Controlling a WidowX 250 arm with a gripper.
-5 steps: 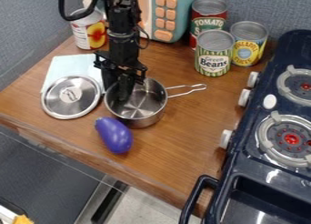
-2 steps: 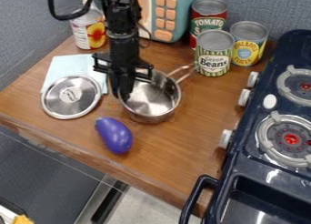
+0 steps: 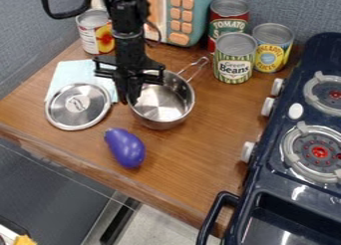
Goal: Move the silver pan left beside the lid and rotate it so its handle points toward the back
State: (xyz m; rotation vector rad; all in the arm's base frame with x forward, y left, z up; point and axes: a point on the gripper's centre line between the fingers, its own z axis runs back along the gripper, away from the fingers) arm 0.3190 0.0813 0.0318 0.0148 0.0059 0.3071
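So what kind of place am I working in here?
Probably a toy kitchen set up in a lab or workroom: a small dark stove with burners, a pot on a wooden counter, and a teal toy-like microwave behind.

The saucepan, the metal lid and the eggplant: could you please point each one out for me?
Saucepan [image 3: 160, 102], camera view: on its inside bottom.
Metal lid [image 3: 78, 115], camera view: bare metal just below the handle.
Eggplant [image 3: 126, 148], camera view: middle of its purple body.

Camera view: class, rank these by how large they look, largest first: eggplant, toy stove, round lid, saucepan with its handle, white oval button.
1. Toy stove
2. Saucepan with its handle
3. Round lid
4. Eggplant
5. White oval button
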